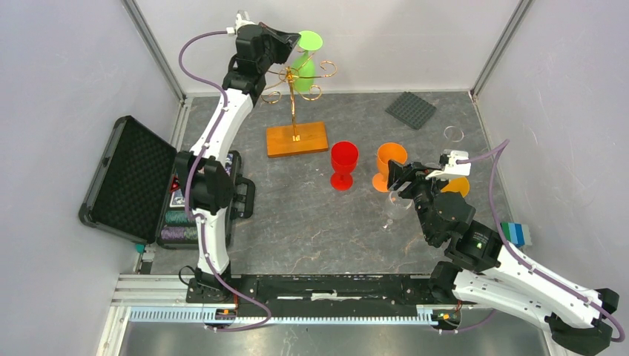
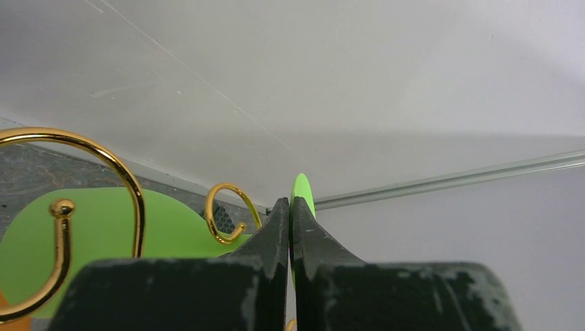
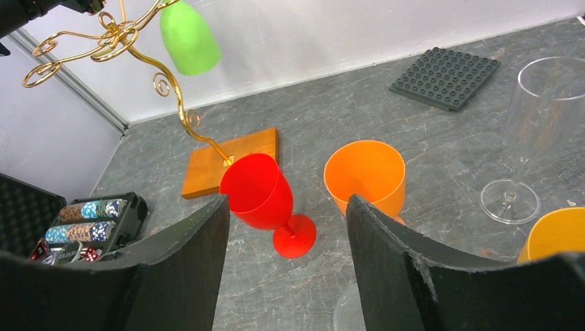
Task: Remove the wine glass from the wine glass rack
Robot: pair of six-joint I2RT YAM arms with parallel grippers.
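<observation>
A lime-green wine glass (image 1: 303, 68) hangs bowl-down among the curly arms of the gold wine glass rack (image 1: 294, 111), which stands on its wooden base (image 1: 297, 139) at the back of the table. My left gripper (image 1: 291, 41) is shut on the rim of the glass's round foot (image 1: 310, 40). In the left wrist view the foot's thin green edge (image 2: 301, 192) sticks up beside the closed gripper (image 2: 290, 201), with the bowl (image 2: 96, 231) and gold hooks (image 2: 226, 214) to the left. My right gripper (image 1: 394, 178) (image 3: 288, 200) is open and holds nothing, high over the table.
A red goblet (image 1: 343, 165) and an orange goblet (image 1: 389, 165) stand in front of the rack. A yellow-orange cup (image 1: 455, 185) and a clear glass (image 3: 538, 131) are by the right arm. A grey studded plate (image 1: 410, 110) lies at the back right; an open black case (image 1: 133, 178) is on the left.
</observation>
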